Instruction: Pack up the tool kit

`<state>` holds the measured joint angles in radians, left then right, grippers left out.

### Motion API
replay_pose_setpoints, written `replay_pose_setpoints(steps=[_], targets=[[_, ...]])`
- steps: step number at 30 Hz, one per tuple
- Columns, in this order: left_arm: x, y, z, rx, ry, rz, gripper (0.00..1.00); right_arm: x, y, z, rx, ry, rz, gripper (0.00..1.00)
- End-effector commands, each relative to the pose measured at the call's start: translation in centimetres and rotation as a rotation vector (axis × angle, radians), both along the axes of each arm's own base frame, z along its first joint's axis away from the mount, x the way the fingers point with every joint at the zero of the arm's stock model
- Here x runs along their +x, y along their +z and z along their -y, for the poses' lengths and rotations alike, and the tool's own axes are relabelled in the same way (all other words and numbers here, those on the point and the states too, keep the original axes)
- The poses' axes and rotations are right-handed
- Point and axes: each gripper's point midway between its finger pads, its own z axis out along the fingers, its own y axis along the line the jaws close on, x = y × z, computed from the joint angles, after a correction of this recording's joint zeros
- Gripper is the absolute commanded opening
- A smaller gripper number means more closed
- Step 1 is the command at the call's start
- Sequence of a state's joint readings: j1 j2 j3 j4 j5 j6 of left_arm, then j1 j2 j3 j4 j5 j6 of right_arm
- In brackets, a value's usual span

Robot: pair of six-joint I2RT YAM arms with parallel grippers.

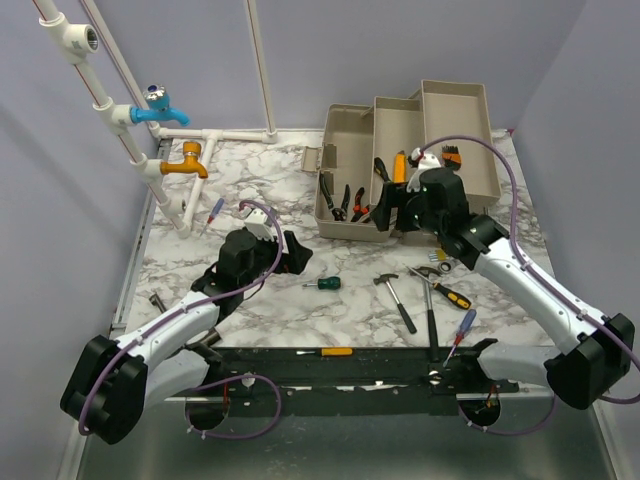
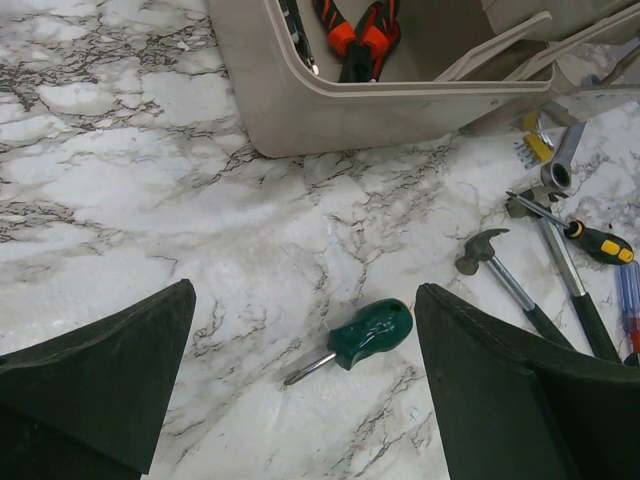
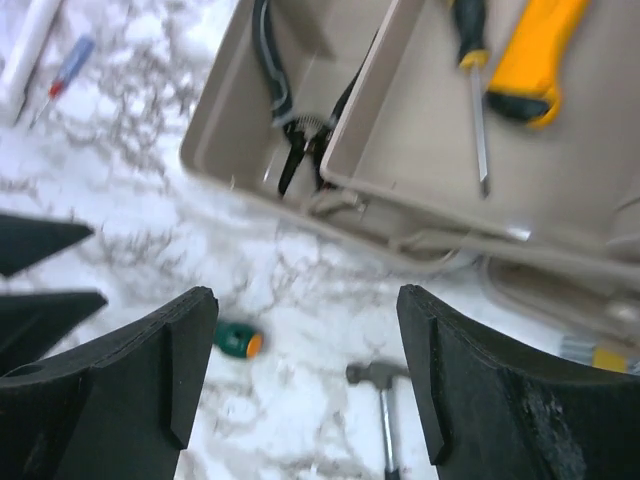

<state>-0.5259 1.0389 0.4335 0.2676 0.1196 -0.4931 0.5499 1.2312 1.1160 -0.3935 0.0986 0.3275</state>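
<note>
Far left, the blue tap [image 1: 160,105] and the orange tap [image 1: 187,160] sit on white pipes [image 1: 150,170], and a blue-handled screwdriver [image 1: 214,210] lies on the marble desk [image 1: 250,310] just beside them. On to the left gripper [image 2: 305,300]: jaws spread wide, nothing in them, hovering over the desk, and the green screwdriver [image 2: 355,340] lies flat right under the gap. Behind it stands the toolbox [image 1: 345,125], at the back right of the desk, lid off and trays stepped open. Pliers [image 1: 350,200] rest in the bottom compartment, and a yellow-handled tool [image 3: 535,55] and a screwdriver [image 3: 470,60] lie in a tray. The right gripper [image 3: 305,300] hangs at the toolbox's front edge, jaws released and empty. To the right, near the front of the box, a hammer [image 1: 395,297], a yellow-and-black screwdriver [image 1: 445,290] and a blue-handled screwdriver [image 1: 463,327] lie loose on the desk.
</note>
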Motion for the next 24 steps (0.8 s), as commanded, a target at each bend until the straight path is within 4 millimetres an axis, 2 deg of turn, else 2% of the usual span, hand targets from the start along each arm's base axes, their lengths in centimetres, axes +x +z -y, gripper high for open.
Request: replay_pose_setpoints(steps=[1, 5, 10, 16, 24], targets=[[0.5, 2.0, 0.0, -0.017, 0.007, 0.063, 0.93, -4.3, -3.7, -1.9, 0.090, 0.135, -0.164, 0.81], [0.4, 2.0, 0.1, -0.018, 0.003, 0.062, 0.93, -7.5, -8.4, -0.3, 0.058, 0.106, -0.307, 0.82], [0.3, 2.1, 0.2, -0.026, -0.005, 0.058, 0.93, -10.0, -12.4, 1.6, 0.008, 0.042, -0.436, 0.84], [0.1, 2.3, 0.2, -0.031, -0.009, 0.062, 0.93, -10.7, -14.4, 1.5, 0.019, 0.005, -0.518, 0.83], [0.0, 2.3, 0.0, -0.030, -0.002, 0.061, 0.93, -11.6, -18.1, 1.6, -0.082, -0.018, -0.602, 0.64]])
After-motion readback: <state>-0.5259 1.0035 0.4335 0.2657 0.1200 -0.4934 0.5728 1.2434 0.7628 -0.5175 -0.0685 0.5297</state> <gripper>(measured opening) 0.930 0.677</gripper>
